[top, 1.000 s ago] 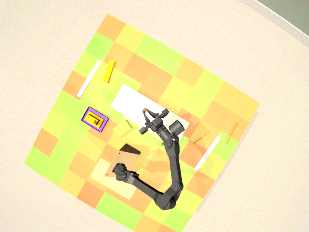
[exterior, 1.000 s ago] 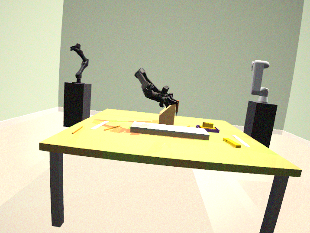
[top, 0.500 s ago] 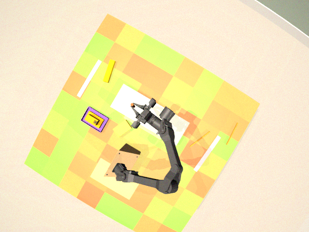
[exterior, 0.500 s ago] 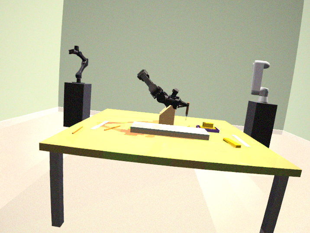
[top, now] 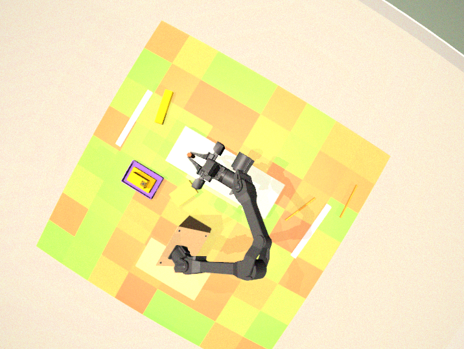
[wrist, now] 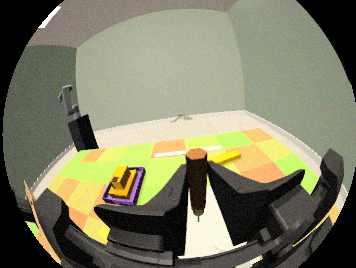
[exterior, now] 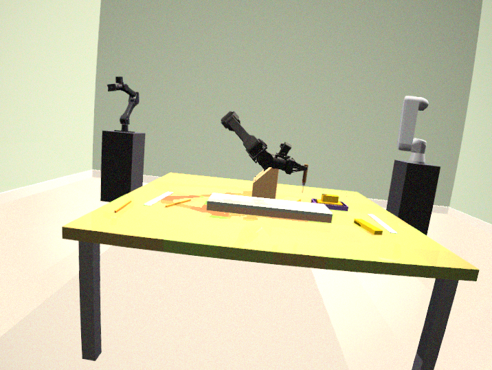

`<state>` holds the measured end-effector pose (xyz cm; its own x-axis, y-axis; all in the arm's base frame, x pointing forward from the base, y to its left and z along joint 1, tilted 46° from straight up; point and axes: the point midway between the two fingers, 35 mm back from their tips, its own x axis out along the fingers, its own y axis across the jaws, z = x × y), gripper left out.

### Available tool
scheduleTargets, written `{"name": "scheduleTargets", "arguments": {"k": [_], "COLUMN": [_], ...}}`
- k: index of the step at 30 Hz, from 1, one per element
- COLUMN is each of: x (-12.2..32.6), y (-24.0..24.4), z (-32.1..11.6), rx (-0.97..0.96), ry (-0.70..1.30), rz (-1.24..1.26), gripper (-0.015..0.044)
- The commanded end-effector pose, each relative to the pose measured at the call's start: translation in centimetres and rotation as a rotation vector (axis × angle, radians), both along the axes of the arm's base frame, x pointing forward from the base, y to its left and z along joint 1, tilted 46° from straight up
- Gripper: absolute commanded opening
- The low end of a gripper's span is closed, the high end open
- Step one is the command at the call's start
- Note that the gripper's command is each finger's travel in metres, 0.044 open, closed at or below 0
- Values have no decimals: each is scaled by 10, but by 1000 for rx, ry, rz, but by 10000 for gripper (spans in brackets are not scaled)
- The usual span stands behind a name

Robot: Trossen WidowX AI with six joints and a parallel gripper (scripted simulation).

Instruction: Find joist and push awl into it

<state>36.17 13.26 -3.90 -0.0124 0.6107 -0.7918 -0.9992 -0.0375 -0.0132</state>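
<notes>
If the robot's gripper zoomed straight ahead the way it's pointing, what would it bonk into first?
Probably nothing nearby: the gripper, holding the awl, points fairly level above the table, though depth is hard to judge.

Joist (top: 225, 171) (exterior: 270, 206) hidden under panel; hole n/v.Pt. of floor panel (top: 186, 144) (exterior: 270, 199) (wrist: 207, 239) hidden behind tool (top: 190, 156) (exterior: 305, 168) (wrist: 197, 175), top view.

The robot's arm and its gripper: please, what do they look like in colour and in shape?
The dark grey to black six-joint arm has straight, slender links and bulky, rounded joints. Its matching dark parallel-jaw gripper has two angular fingers that taper towards the tips. No coloured markings show.
</notes>
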Motion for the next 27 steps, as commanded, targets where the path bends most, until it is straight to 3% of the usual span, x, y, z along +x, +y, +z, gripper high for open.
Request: {"name": "scheduleTargets", "arguments": {"k": [1,27], "x": [1,3], "y": [2,-20], "z": [1,-20], "rx": [10,8], "ry": [-5,-5], "rz": [8,8], "gripper": [0,0]}}
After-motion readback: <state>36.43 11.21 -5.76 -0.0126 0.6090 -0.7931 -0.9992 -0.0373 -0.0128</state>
